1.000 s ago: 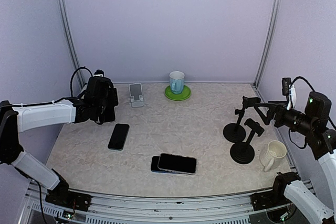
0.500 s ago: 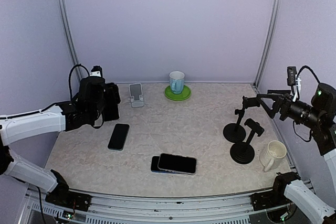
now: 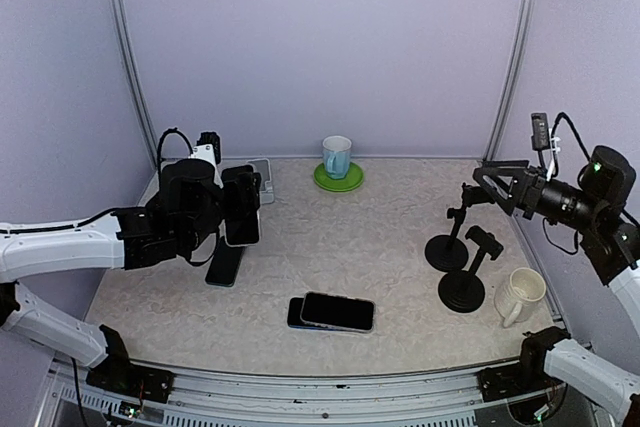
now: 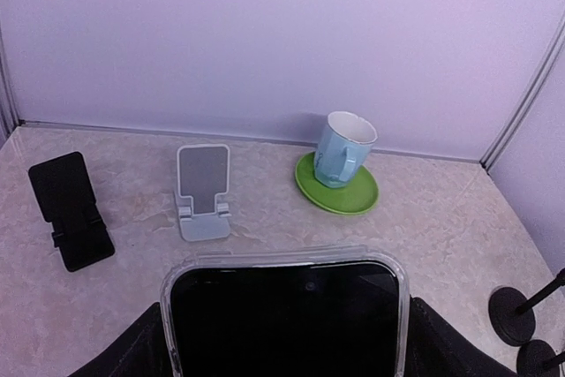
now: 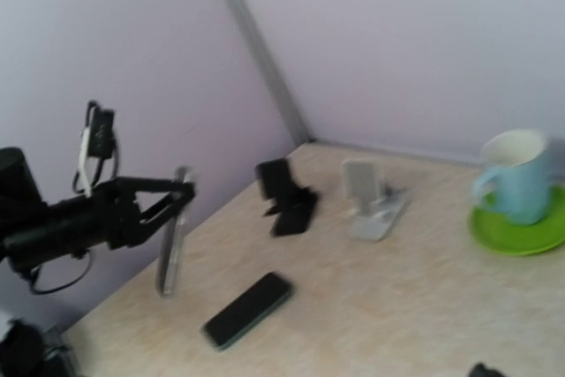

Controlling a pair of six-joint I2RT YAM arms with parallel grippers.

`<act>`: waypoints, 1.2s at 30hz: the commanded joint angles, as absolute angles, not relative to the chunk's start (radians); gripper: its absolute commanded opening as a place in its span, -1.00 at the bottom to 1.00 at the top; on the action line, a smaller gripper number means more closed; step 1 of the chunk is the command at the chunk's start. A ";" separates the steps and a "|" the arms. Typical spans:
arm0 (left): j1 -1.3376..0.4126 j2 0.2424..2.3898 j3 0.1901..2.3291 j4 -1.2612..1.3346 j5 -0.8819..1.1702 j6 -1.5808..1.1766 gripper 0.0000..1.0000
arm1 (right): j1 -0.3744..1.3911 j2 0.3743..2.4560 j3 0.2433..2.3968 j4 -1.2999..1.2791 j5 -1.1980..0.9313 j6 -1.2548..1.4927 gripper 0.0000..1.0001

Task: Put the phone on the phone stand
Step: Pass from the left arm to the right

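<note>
My left gripper (image 3: pixel 243 209) is shut on a black phone in a clear case (image 4: pixel 284 315), holding it upright above the table; it also shows in the right wrist view (image 5: pixel 172 231). The white phone stand (image 4: pixel 203 192) sits ahead of it near the back wall, partly hidden behind the gripper in the top view (image 3: pixel 263 169). A black phone stand (image 4: pixel 71 209) sits to its left. My right gripper (image 3: pixel 480 169) is open and empty, held high at the right side.
A dark phone (image 3: pixel 224 267) lies flat under the left gripper. Two stacked phones (image 3: pixel 332 312) lie near the front centre. A blue mug (image 3: pixel 337 155) stands on a green saucer (image 3: pixel 350 183) at the back. Two black round-based stands (image 3: pixel 447 252) and a white mug (image 3: pixel 520 295) are on the right.
My left arm has carried the phone to the right and higher, away from the back-left corner. My right gripper has risen a little and turned.
</note>
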State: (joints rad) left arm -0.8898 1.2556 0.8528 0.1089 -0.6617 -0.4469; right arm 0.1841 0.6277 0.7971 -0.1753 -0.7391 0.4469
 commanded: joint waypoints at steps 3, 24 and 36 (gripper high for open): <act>-0.964 1.252 0.885 0.238 -0.691 -0.490 0.30 | 0.502 0.788 0.823 -0.097 -0.513 0.419 0.81; -1.204 1.297 0.831 0.421 -0.962 -0.575 0.28 | 1.100 1.402 0.998 0.210 -0.029 0.401 0.86; -1.262 1.294 0.796 0.496 -1.051 -0.554 0.27 | 1.136 1.543 1.028 0.286 -0.051 0.422 0.56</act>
State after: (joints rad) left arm -1.2423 1.3060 0.8055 0.3965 -0.9955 -0.5644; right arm 1.1210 1.5185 1.0046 0.2203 -0.0608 0.4129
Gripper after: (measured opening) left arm 0.786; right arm 0.804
